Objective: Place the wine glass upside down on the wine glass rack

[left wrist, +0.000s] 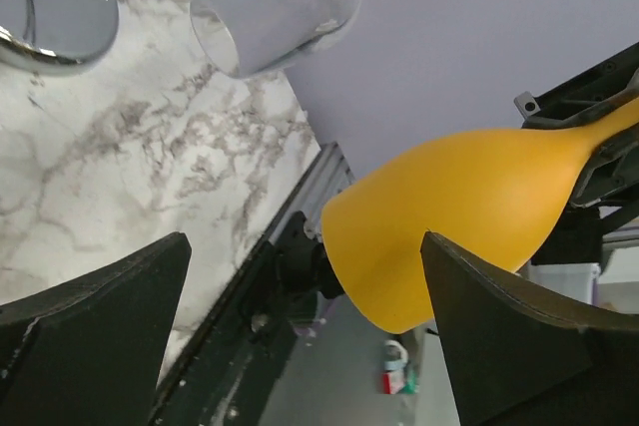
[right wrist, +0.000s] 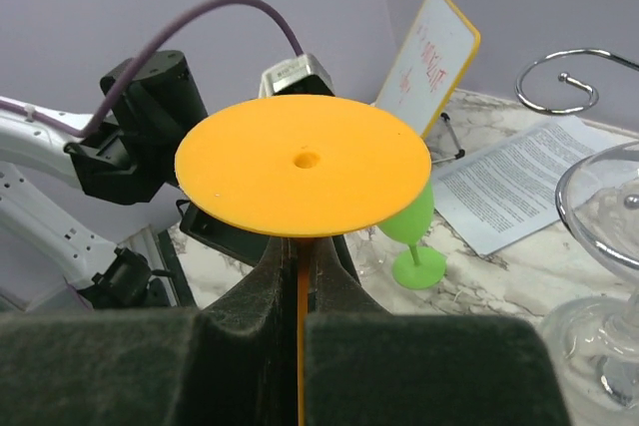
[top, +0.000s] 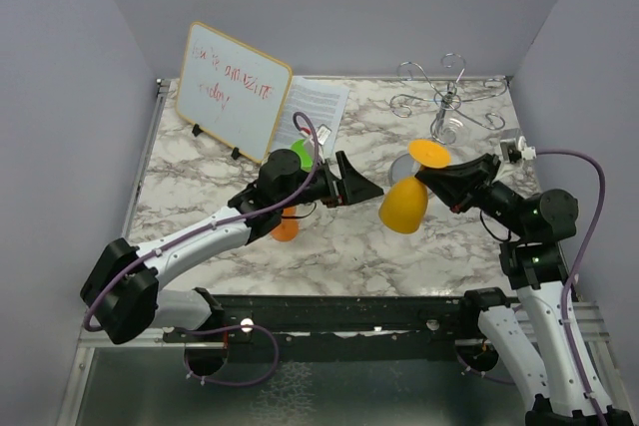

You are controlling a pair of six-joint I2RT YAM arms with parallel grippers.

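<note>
The right gripper (right wrist: pixel 302 291) was pressed together on the stem of the yellow glass (top: pixel 403 205), pinching it just under the foot (right wrist: pixel 303 162). The glass was in the air, not on the table. Its long axis ran steeply through that pinch: the flat foot was on top and the bowl hung below, tipped back toward the bases and toward the left arm, so it was already nearly upside down.

On the bowl's far side from the right gripper, the left gripper (top: pixel 357 187) stood spread wide and held nothing. In the left wrist view the bowl showed in the gap between its fingers (left wrist: pixel 519 336), though I could not tell whether they touched it.

Ahead of the right gripper and to its right hung a clear glass (right wrist: pixel 599 207), bowl down. It hung from the rack (top: pixel 447 95), whose curled arms spread lower than the foot. One empty curl (right wrist: pixel 574 77) showed up and to the right in the right wrist view.

So the rack lay forward and right of the pinch, apart from the glass, and the right arm was plainly the nearer one. I judged that the coming move would call for holding the foot above a free curl, keeping the axis upright, then sliding the stem in sideways clear of the clear glass.
</note>
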